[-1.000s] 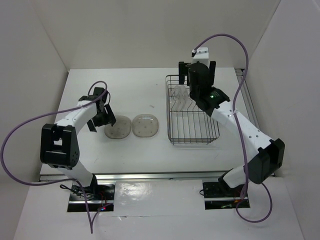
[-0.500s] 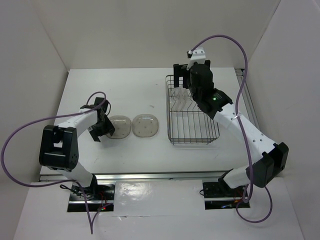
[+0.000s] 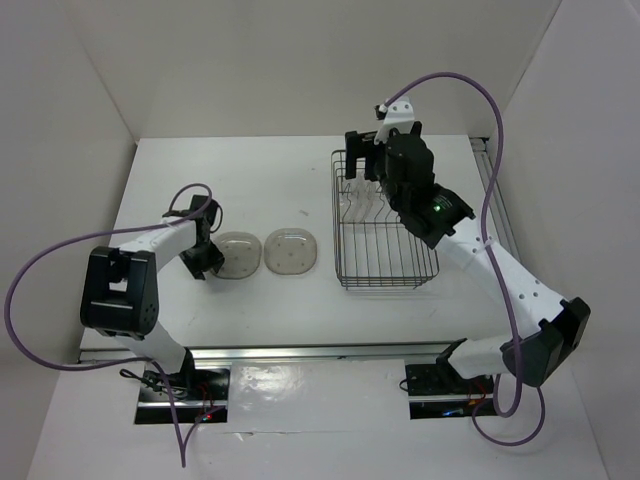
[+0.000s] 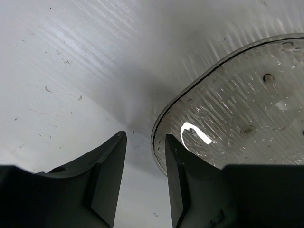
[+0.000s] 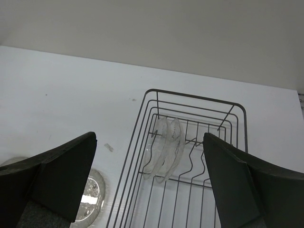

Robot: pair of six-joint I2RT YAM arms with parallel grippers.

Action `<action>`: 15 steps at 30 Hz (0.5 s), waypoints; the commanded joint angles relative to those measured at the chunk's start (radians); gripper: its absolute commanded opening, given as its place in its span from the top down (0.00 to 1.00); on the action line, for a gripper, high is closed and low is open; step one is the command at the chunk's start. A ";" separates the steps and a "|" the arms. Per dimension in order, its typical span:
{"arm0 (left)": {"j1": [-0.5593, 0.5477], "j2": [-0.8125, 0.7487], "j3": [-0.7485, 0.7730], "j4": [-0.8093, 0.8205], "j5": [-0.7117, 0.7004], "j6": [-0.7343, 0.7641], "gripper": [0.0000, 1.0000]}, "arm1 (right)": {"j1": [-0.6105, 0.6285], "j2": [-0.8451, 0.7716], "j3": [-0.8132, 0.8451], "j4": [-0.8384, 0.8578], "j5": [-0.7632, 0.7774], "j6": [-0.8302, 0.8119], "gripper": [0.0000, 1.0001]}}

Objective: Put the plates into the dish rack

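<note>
Okay, left gripper (image 4: 145, 142) first: its fingers (image 4: 107, 175) had narrowed from wide to roughly half open over the last second, with a clear gap still between them. They straddled the near rim of the smoky plate (image 4: 237, 118), one finger on the bare table (image 3: 280, 180) side and the other over the plate and touching its edge. Nothing was clamped yet (the outer finger stood apart from the rim). The gripper had also dropped from above the plate down to its edge farthest from the dish rack (image 3: 385, 283).

My read is that the pinch on plate three was underway and the lift not yet started.

That plate lay flat, well apart from the dish rack on its left side. The clear plate (image 3: 291, 251) lay flat between it and the rack, just beside the smoky one.

The right gripper (image 3: 365, 160) stayed fully open and held nothing. It had drifted toward the rack's far-left corner and hovered above it. Below its spread fingers (image 5: 61, 171) two racked plates (image 5: 164, 149) stood upright among the prongs at the rack's far end.

So the task looked half done, with two plates loaded and two left outside the rack.
</note>
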 commanded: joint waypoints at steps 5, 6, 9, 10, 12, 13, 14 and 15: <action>-0.002 0.029 -0.019 0.028 -0.050 -0.068 0.56 | 0.037 -0.062 -0.010 0.024 -0.004 -0.014 0.00; -0.002 0.039 -0.019 0.028 -0.050 -0.068 0.63 | 0.037 -0.062 -0.010 0.024 -0.004 -0.014 0.00; -0.002 0.049 -0.028 0.028 -0.061 -0.093 0.78 | 0.048 -0.071 -0.010 0.024 -0.004 -0.014 0.00; -0.002 0.060 -0.028 0.028 -0.061 -0.093 0.86 | 0.048 -0.071 -0.010 0.024 -0.004 -0.014 0.00; -0.002 0.060 -0.028 0.013 -0.092 -0.128 1.00 | 0.057 -0.071 -0.010 0.024 -0.004 -0.014 0.00; 0.007 0.051 -0.039 0.012 -0.104 -0.128 1.00 | 0.057 -0.071 -0.010 0.024 -0.004 -0.014 0.00; 0.007 0.039 -0.039 -0.027 -0.124 -0.163 1.00 | 0.057 -0.071 -0.010 0.034 -0.004 -0.014 0.00; 0.007 0.010 -0.030 -0.062 -0.185 -0.188 1.00 | 0.057 -0.071 -0.010 0.034 -0.016 -0.014 0.00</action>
